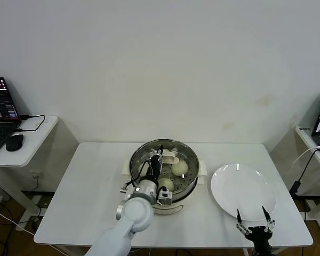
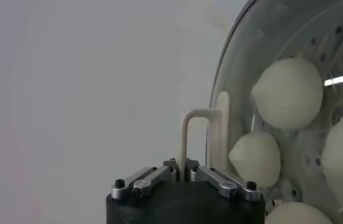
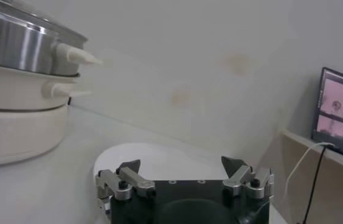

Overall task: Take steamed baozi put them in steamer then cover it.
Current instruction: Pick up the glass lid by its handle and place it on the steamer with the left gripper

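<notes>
The steamer [image 1: 177,201], a shiny steel pot on a white base, stands at the table's middle. The clear glass cover [image 1: 149,151] lies over it; I cannot tell if it rests on the rim. My left gripper [image 1: 159,160] is shut on the cover's cream bar handle [image 2: 187,131]. Through the glass [image 2: 244,61] I see several cream-white baozi [image 2: 287,91] on the perforated tray; three show in the head view [image 1: 180,168]. My right gripper [image 1: 254,218] is open and empty at the table's front right; it also shows in the right wrist view [image 3: 183,167].
An empty white plate [image 1: 242,189] lies right of the steamer, just beyond my right gripper, and shows in the right wrist view [image 3: 159,155]. The steamer's side handles [image 3: 77,56] point toward it. Side desks with laptops [image 1: 0,114] stand at both sides.
</notes>
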Available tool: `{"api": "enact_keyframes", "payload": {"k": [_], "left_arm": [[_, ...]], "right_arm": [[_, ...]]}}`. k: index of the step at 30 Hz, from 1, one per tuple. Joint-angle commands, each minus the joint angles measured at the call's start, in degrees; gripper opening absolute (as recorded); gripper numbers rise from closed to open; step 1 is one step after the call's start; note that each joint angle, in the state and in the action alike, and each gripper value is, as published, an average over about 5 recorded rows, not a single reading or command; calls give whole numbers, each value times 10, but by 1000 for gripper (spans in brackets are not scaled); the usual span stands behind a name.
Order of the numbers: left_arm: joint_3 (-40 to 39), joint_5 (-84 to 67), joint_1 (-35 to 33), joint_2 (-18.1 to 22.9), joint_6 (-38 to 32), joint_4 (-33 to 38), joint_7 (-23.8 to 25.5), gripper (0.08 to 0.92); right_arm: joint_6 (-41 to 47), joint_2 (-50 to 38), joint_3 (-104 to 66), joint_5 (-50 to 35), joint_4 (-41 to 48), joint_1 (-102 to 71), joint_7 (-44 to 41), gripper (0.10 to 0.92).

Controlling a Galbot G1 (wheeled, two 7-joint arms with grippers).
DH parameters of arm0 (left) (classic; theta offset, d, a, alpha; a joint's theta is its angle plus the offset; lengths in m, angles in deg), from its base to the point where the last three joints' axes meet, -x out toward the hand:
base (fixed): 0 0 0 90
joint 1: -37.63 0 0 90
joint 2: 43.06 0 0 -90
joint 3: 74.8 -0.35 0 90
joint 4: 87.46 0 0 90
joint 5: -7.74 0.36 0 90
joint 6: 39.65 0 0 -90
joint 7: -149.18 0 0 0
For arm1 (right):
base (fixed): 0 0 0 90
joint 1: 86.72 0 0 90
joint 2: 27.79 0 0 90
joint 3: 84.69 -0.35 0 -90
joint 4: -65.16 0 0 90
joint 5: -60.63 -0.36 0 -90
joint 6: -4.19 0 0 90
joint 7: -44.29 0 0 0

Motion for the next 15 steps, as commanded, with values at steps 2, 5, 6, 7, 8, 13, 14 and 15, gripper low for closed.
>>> {"api": "enact_keyframes", "payload": {"k": [2,5,6,7,8,13,14,15], "left_arm": [[5,9,-5,4,-9,3,-1,152],[6,7,-9,4,-9,10,-3,169],[7,6,-11,4,-8,14,-3,188],[7,4,-14,3,-8,19,-4,208],[7,2,-17,2,-8,24,-5,234],[7,-8,-43,-8,-9,57,-11,381],[8,-11,-51,-10,-9,66,-12,407],[9,-14,-59,-13,-10,76,-15,442]], "right_arm": [[0,0,1,1,1,0,0,823],[0,0,1,1,1,1,0,823],[0,0,2,1,1,1,0,823],[0,0,2,1,2,1,1,823],[0,0,2,2,2,1,1,823],[-1,0,2,3,2,0,1,823],[-1,0,3,3,2,0,1,823],[-1,0,3,3,1,-1,1,823]]}}
